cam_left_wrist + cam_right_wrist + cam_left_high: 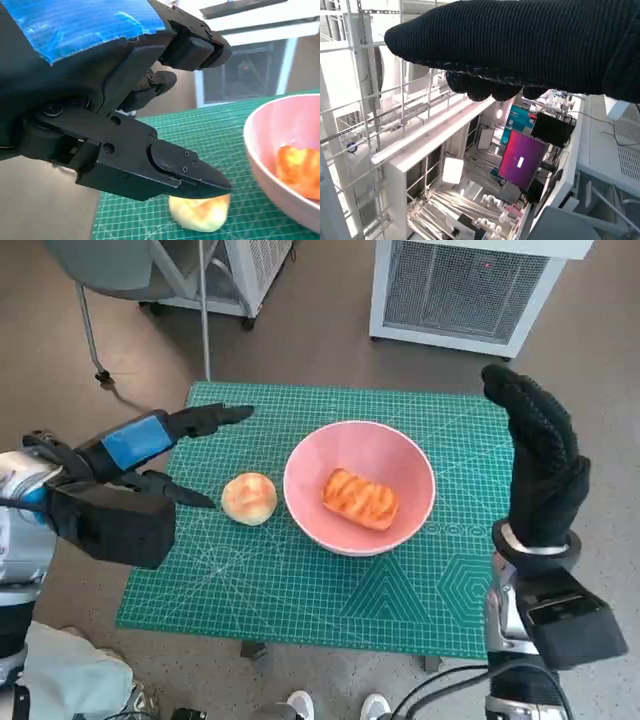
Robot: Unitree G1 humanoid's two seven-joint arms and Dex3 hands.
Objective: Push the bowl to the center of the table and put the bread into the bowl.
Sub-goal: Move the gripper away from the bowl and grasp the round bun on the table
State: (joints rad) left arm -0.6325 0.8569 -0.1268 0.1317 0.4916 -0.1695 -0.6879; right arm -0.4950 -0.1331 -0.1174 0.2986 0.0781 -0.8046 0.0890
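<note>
A pink bowl [405,452] stands near the middle of the green cutting mat [330,590], holding an orange glazed bread [359,498]. A round pale bun [249,498] lies on the mat just left of the bowl. My left hand [150,455] hovers left of the bun, fingers spread, holding nothing. In the left wrist view its black fingers [165,167] reach over the bun [200,212], with the bowl [262,165] and bread [300,167] beside. My right hand [540,460] is raised upright at the mat's right edge, fingers straight and empty; its glove [530,45] faces the room.
A white grilled unit [465,290] stands on the floor beyond the table. A chair base [150,280] sits at the far left. Shoes of a person [340,706] show at the table's near edge.
</note>
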